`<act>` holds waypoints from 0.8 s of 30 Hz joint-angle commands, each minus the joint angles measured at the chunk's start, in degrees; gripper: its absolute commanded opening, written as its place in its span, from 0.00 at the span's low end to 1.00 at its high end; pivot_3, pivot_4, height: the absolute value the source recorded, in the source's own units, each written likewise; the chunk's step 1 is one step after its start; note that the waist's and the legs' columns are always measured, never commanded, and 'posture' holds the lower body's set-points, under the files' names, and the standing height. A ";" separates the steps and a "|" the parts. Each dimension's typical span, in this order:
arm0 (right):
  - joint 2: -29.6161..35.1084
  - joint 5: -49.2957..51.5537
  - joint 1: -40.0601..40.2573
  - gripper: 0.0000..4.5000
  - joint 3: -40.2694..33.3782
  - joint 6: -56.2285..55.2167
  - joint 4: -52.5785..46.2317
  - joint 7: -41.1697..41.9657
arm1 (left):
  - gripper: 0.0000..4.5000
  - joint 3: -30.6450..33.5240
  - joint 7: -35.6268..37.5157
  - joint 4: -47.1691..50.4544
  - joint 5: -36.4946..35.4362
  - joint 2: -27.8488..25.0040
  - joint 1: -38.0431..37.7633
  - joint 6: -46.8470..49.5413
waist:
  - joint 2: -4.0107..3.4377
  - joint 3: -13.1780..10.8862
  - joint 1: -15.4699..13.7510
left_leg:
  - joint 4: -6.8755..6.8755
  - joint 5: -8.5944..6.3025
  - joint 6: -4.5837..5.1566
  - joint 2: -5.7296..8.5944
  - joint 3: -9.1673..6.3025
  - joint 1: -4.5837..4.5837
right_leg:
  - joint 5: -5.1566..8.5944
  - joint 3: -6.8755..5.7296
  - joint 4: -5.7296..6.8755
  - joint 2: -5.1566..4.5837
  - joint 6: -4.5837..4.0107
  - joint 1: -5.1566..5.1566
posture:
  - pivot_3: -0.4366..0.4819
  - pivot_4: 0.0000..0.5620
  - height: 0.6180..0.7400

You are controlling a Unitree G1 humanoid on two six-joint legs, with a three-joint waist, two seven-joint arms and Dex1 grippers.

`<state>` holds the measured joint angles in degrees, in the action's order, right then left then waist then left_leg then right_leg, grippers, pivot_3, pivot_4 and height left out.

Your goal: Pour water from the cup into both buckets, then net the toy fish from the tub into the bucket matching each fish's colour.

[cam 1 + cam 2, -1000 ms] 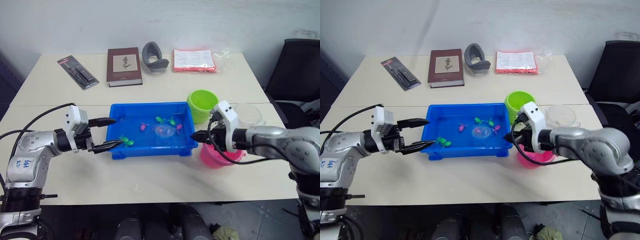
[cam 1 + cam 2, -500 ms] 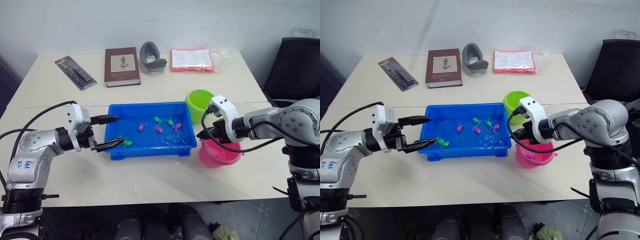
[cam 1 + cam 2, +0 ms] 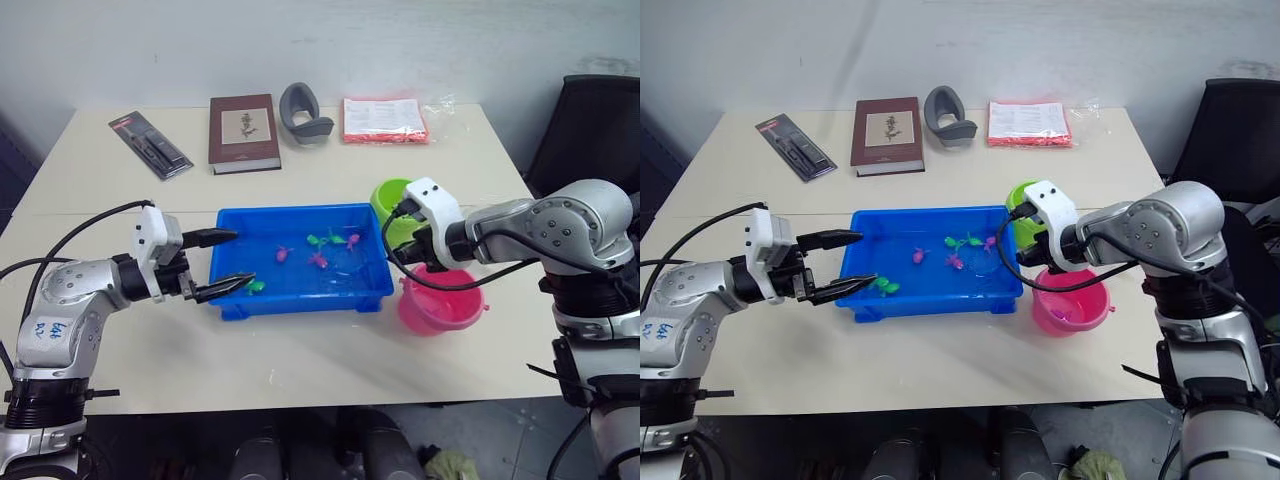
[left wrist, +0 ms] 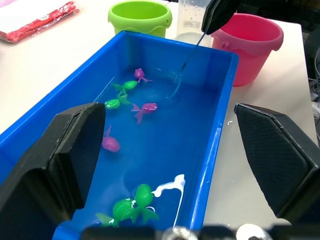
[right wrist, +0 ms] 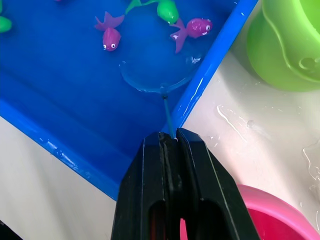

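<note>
While the pale table (image 3: 330,360) is the biggest thing here, flat and smooth, the tub (image 3: 300,300) in the middle of it comes next: a shiny bright blue plastic tray, shaped like a box with a raised rim and holding a little water. At the far side of the table lie a dark red book (image 3: 244,132), a curved grey piece (image 3: 303,112), a flat red and white packet (image 3: 385,119) and a long black packet (image 3: 153,144). Just right of the tub stand the two round plastic buckets, the lime green bucket (image 3: 394,198) farther away and the pink bucket (image 3: 440,306) nearer. The clear cup (image 4: 192,19) stands between the two buckets, behind the tub's right end.

The left gripper (image 3: 222,264) sits at the tub's left end with its two black pointed fingers wide apart, holding nothing. The right gripper (image 5: 170,142) hangs at the tub's right rim, above the pink bucket's edge, with its fingers pressed together on the thin stick of the net (image 5: 155,72). The net's round hoop lies down in the water near the right end of the tub.

The toy fish are tiny and glossy. A pink fish (image 5: 110,35) and another pink fish (image 5: 194,29) float just beside the hoop, with a green fish (image 5: 165,8) next to them. Another green fish (image 4: 135,205) lies at the left end, near the left gripper.
</note>
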<state>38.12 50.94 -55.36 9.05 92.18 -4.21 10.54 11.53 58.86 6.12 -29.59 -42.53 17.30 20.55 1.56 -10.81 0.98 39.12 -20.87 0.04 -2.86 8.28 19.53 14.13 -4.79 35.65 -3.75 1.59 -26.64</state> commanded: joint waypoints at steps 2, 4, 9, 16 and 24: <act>-0.63 -5.50 -1.26 0.00 0.17 0.32 -0.61 -1.18 | 0.99 1.64 -0.34 1.16 -1.13 0.27 0.18 -0.95 | 0.00 0.00 0.00 | 0.00 0.00 0.00 0.00 0.00 0.00 | 0.00 0.00 0.00 -0.01 0.01 0.00 | 0.48 0.27 1.00; -1.55 -7.49 -1.45 0.00 0.37 -0.05 -0.97 -1.18 | 0.99 1.68 -0.38 1.08 -1.06 0.34 0.18 -1.01 | 0.00 0.00 -0.04 | 0.00 0.00 0.00 0.00 0.00 0.01 | 0.00 0.00 0.00 -0.01 0.01 0.00 | 0.48 0.27 1.00; -3.17 -11.89 -1.53 0.00 1.73 -2.36 -2.09 -0.81 | 0.99 1.82 -0.61 1.02 -1.00 0.46 0.26 -1.06 | 0.00 0.00 -0.04 | 0.00 0.00 0.00 0.01 -0.01 0.02 | -0.01 -0.01 -0.01 -0.01 0.01 0.00 | 0.48 0.27 1.00; -2.60 -16.96 -0.62 0.00 3.95 -6.00 -4.89 0.49 | 0.99 2.76 -0.68 1.79 -1.16 0.32 -1.00 -0.93 | 0.00 0.00 0.00 | -0.01 -0.01 0.00 0.01 -0.02 0.04 | -0.01 -0.03 -0.03 -0.02 0.02 -0.01 | 0.48 0.27 1.00; -1.32 -20.78 1.12 0.00 6.04 -10.83 -8.61 4.09 | 0.99 3.28 -0.64 2.13 -1.24 0.16 -1.71 -0.81 | 0.00 0.00 0.32 | -0.01 -0.01 0.00 0.00 -0.02 0.04 | -0.01 -0.03 -0.03 -0.01 0.02 -0.01 | 0.48 0.27 1.00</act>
<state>35.12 32.61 -54.08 15.68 83.12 -10.80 14.27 12.98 58.32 6.31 -29.59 -41.75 15.71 20.44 1.56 -10.81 1.30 39.11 -20.88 0.04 -2.86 8.27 19.58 14.13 -4.82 35.61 -3.76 1.61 -26.65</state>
